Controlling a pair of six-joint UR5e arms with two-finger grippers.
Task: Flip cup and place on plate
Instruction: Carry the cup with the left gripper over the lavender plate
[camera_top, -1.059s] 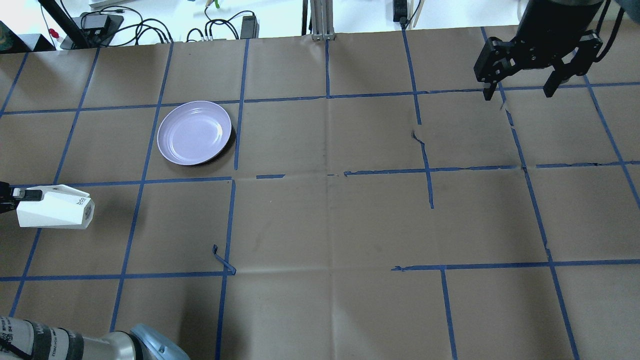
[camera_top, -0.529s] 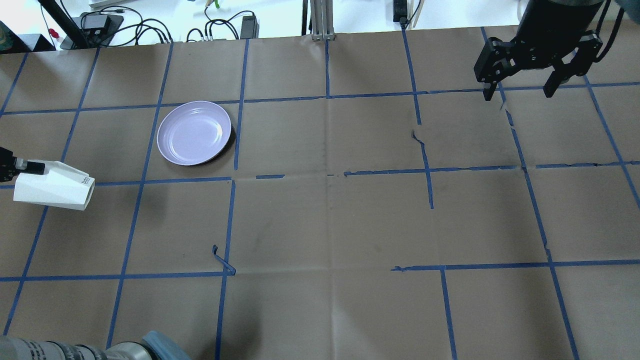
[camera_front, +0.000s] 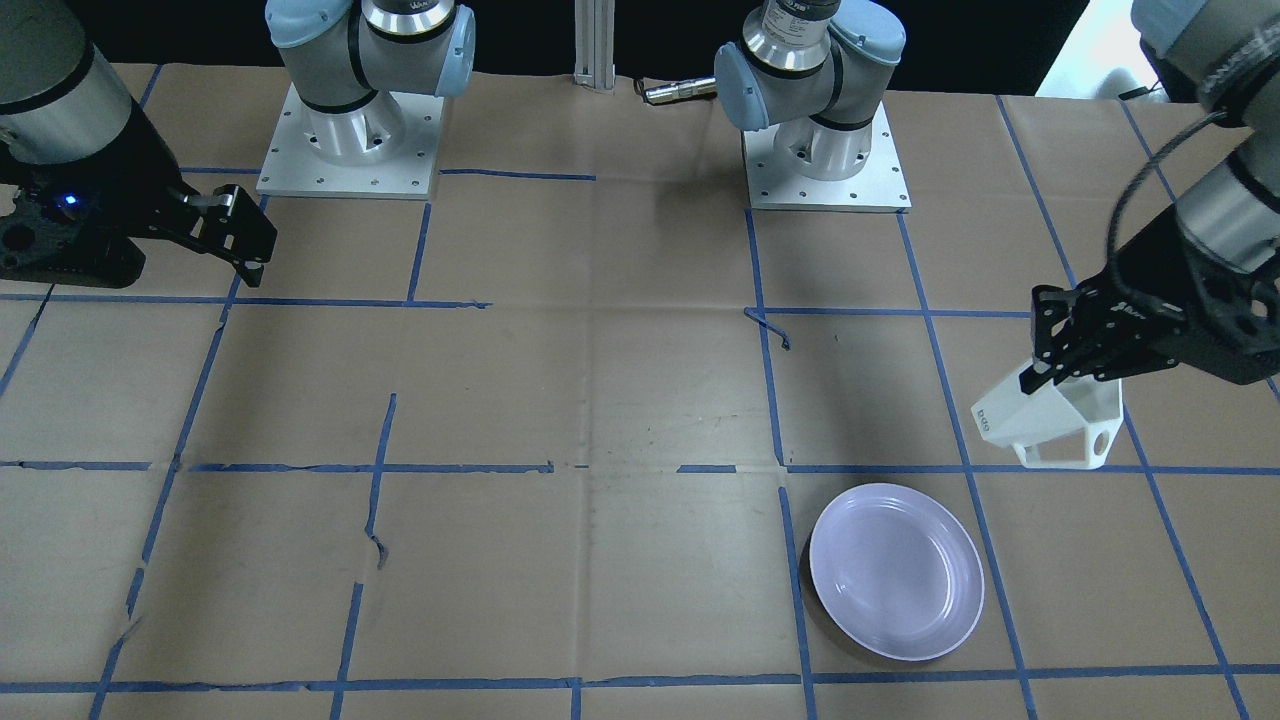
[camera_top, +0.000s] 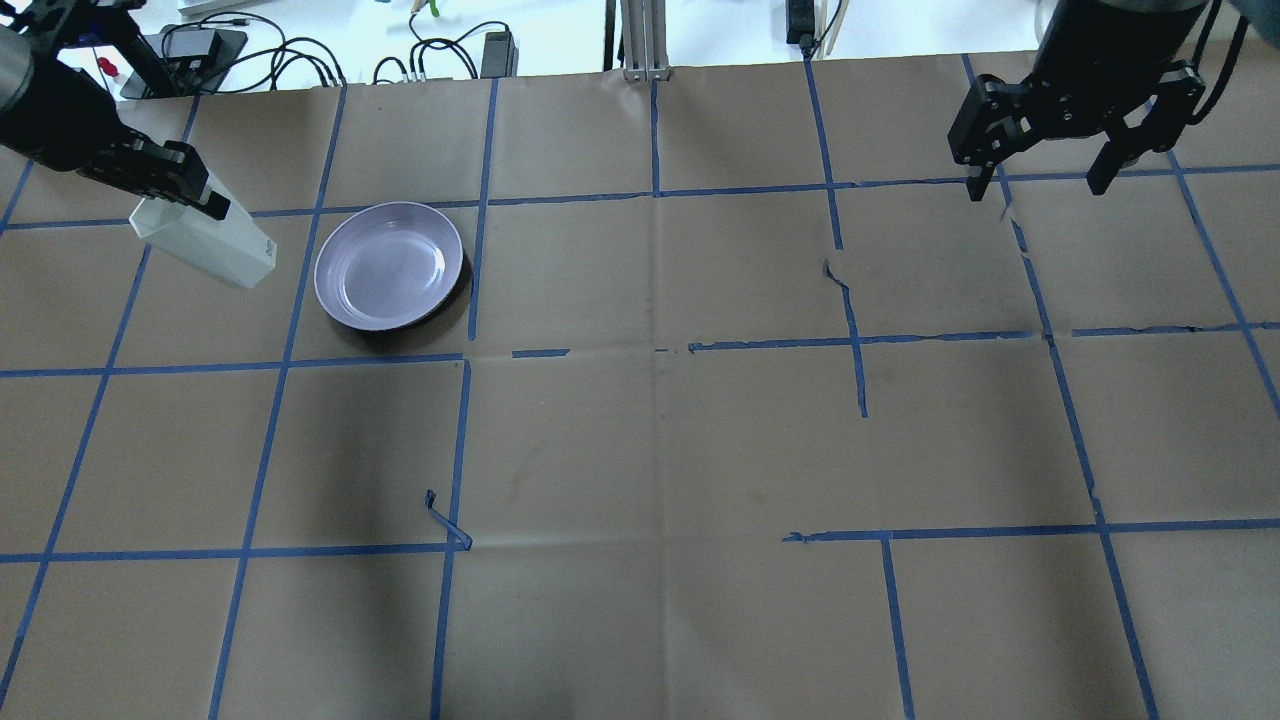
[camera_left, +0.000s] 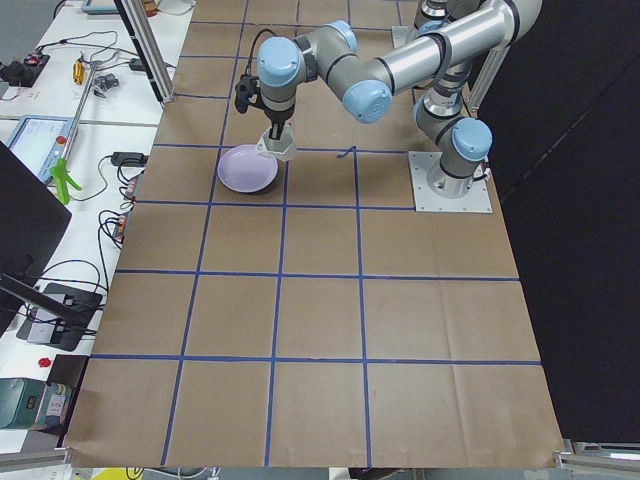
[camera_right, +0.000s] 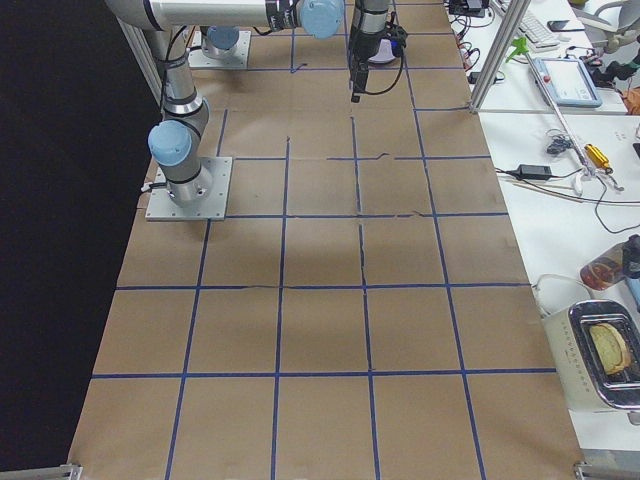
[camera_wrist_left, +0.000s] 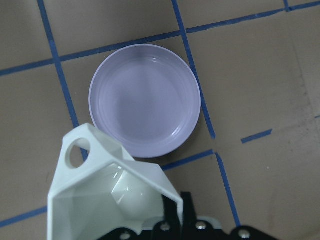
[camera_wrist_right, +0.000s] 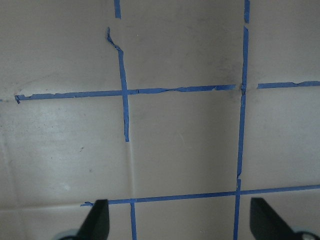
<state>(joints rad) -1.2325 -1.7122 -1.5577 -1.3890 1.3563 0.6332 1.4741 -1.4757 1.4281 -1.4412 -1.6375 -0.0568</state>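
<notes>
Left gripper (camera_top: 207, 206) closed on cup (camera_top: 212, 246), pinching wall at rim. Cup in air above surface (camera_top: 650, 450), tilted, open mouth toward wrist camera, handle on plate-ward side. Plate (camera_top: 388, 265) flat on surface, bare, just beside cup. Wrist view overlaps cup with plate's near rim, but cup seems short of it, hard to say. Right gripper (camera_top: 1036, 186) spread wide, holding nothing, well apart at other end of surface.

A small teal logo (camera_front: 985, 414) stood on the white cup (camera_front: 1060, 425), near its base, toward the left end of the table (camera_front: 620, 400). Its letters were too small to read with certainty.
</notes>
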